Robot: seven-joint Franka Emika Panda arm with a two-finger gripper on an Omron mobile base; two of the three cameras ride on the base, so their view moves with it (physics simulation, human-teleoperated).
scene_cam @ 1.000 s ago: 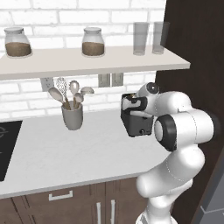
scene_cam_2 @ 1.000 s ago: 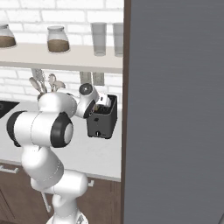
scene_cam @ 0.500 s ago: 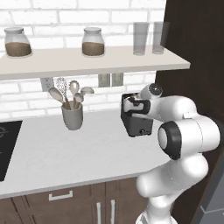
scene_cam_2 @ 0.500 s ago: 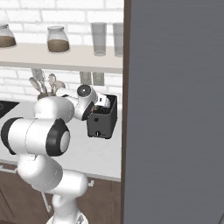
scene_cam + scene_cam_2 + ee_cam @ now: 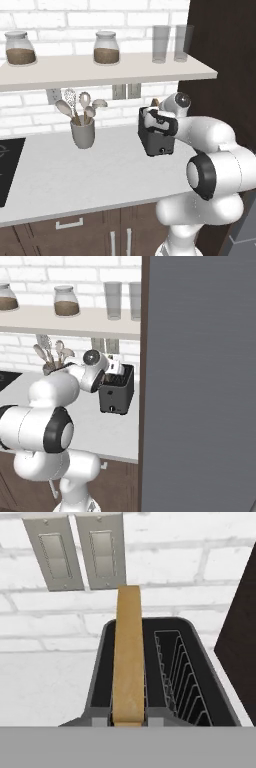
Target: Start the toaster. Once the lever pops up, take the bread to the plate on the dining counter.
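Claw at the toaster, bread in its grip

Your claw (image 5: 151, 120) sits closed on the bread just above the toaster (image 5: 157, 141); the slice is coming up out of the left slot. This looks like the lift out of the toaster; next you'd raise the slice clear and take it to the plate.
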